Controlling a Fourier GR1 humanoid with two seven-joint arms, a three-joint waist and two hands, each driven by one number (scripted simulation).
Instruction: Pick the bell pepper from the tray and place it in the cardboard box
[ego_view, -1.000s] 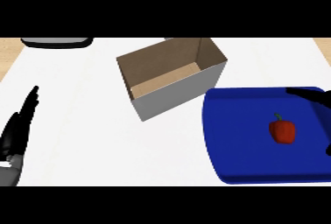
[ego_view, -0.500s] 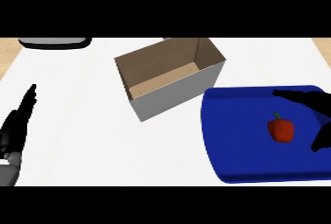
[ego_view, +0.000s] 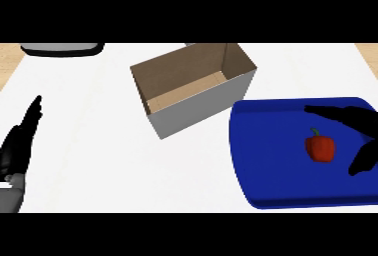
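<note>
Bell pepper (ego_view: 320, 148), red with a small green stem, lies on the blue tray (ego_view: 255, 150) at the right of the frame, upright as seen from above and untouched. Over the last second the right hand (ego_view: 359, 126) has come further in from the right edge: a second ago only its tips showed over the tray's far right, and now its fingers reach across above the pepper while the thumb hangs down just beside the pepper's right side. The hand is spread apart, fingers and thumb bracketing the pepper without closing on it; whether anything touches it cannot be told from this view. The pepper itself has not shifted on the tray.

That reads as the approach nearly finished and the grasp not yet made. Closing thumb and fingers round the pepper looks like the next need, then a lift and a carry toward the upper left.

Cardboard box (ego_view: 193, 85) stands open just beside the tray's upper left corner, tilted a little in the frame, its inside bare. The left hand (ego_view: 18, 147) rests with straight fingers at the left edge on the white table (ego_view: 111, 165), as it did before.
</note>
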